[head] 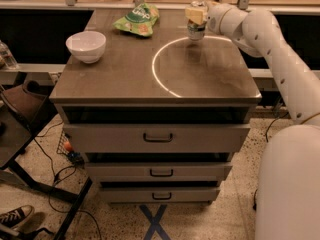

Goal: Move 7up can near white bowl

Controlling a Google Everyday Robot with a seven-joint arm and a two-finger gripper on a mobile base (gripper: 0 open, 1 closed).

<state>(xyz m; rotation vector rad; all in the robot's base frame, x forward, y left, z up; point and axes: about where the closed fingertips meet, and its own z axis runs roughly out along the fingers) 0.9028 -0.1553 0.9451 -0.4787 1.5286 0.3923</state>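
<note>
Two-finger gripper (pixel 196 14) is at the far right corner of the grey-brown tabletop (pixel 120 71), clamped sideways on the upper half of the small silver-white 7up can (pixel 196 31) with green label marks. One tan finger pad (pixel 195 15) covers the can's front and the silver top pokes out just above it. The can is upright, with its base lifted clear of the table surface. The white jointed robot arm (pixel 267 34) reaches in from the right side, and the robot's bulky white body (pixel 290 184) fills the lower right. The round plain white bowl (pixel 86 45) sits near the left edge of the top, well apart from the can. A crumpled green chip bag (pixel 137 20) lies at the back, between bowl and can and nearer the bowl. A thin bright white arc (pixel 156 69) curves over the right half of the top, and the can is held just at its far end. Below the top are three grey drawers, the top one (pixel 158 137) with a dark handle. On the speckled floor are a blue tape X (pixel 155 223), black cables (pixel 47 154) and a dark sneaker (pixel 12 216) at lower left.
</note>
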